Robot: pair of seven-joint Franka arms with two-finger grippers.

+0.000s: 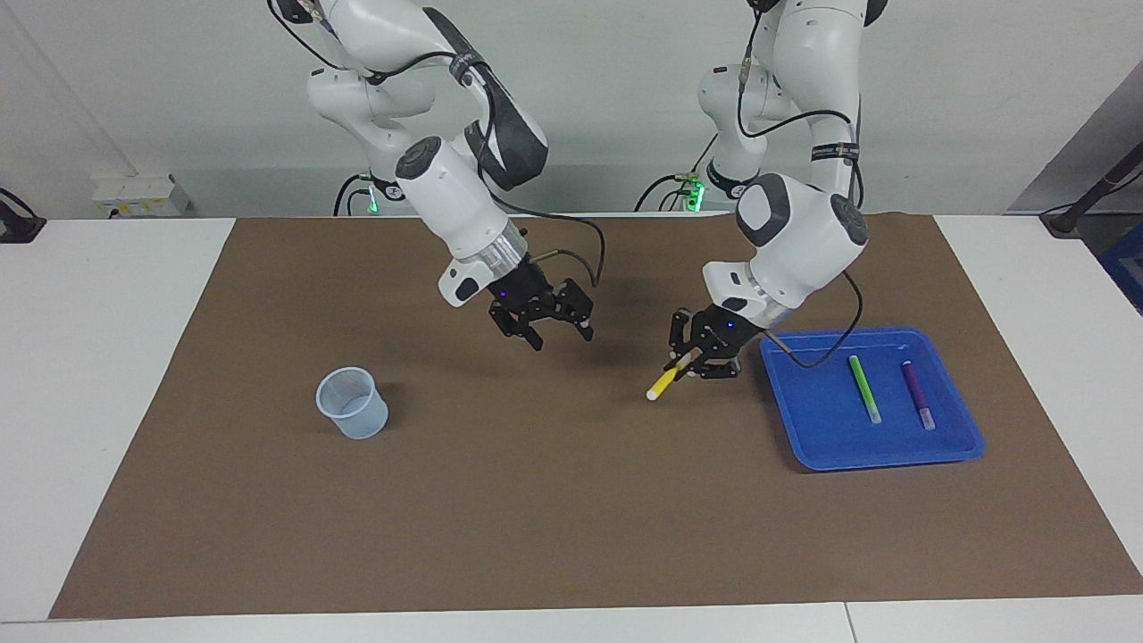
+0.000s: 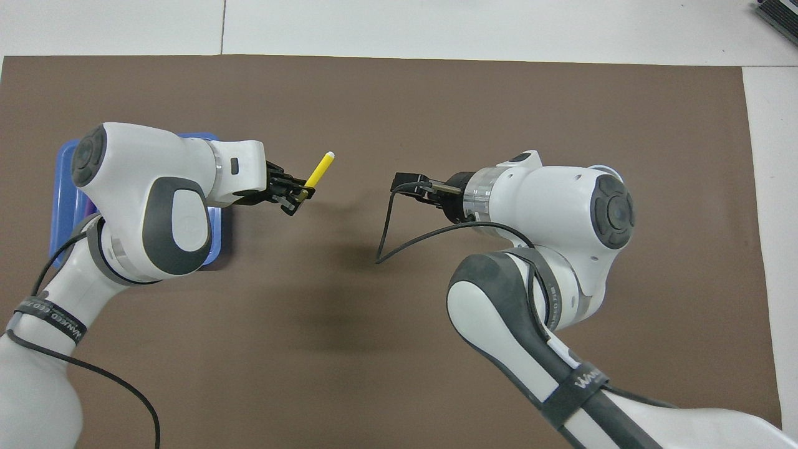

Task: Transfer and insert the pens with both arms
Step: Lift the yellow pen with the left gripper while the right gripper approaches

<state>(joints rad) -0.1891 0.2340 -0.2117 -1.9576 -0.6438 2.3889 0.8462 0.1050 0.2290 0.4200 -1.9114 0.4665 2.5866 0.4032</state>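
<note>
On the brown mat (image 1: 571, 500) of the counter (image 1: 107, 375), toward the right arm's end, stands a translucent cup (image 1: 352, 403). Over the mat's middle hangs the right hand (image 1: 555, 330), fingers spread, holding nothing. Beside it in the air, the left hand (image 1: 696, 362) pinches the yellow pen (image 1: 665, 381), which tilts with its pale cap low. The blue tray (image 1: 839, 446), toward the left arm's end, holds the green pen (image 1: 863, 388) and purple pen (image 1: 917, 395) side by side, apart.

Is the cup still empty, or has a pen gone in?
Empty: nothing shows inside the cup; the left gripper holds the yellow pen in the air.
</note>
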